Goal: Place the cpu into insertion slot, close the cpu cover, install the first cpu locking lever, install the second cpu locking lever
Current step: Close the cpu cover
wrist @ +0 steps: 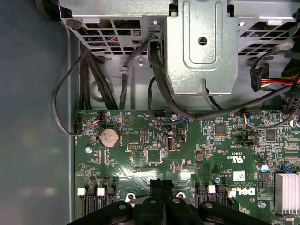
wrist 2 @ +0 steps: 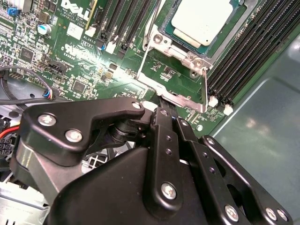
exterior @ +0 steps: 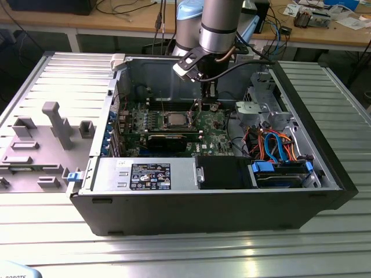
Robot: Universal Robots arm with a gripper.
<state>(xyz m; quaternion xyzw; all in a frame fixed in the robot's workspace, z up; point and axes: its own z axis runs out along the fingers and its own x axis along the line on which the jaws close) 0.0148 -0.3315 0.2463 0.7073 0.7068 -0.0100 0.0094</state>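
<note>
The cpu point(wrist 2: 201, 18), inside the open case point(exterior: 203, 214) on the green board point(wrist: 220, 154) where the pincer point(wrist: 161, 183) stands with fingers pressed together, sits in the insertion slot point(wrist 2: 155, 43) beside a raised cpu cover point(wrist 2: 194, 56), a thin wire lever point(wrist 2: 205, 89) apparently unlatched.

The board point(wrist: 187, 154) is green with tiny black and silver bits. The cpu point(wrist 2: 201, 21) is dull silver-grey. The cover point(wrist 2: 159, 41) is shiny silver. The gripper point(wrist 2: 161, 101) is black with silver screws. The case point(exterior: 203, 208) is black. The cables point(exterior: 278, 145) are blue and orange. The table point(exterior: 174, 249) is grey with long stripes.
</note>
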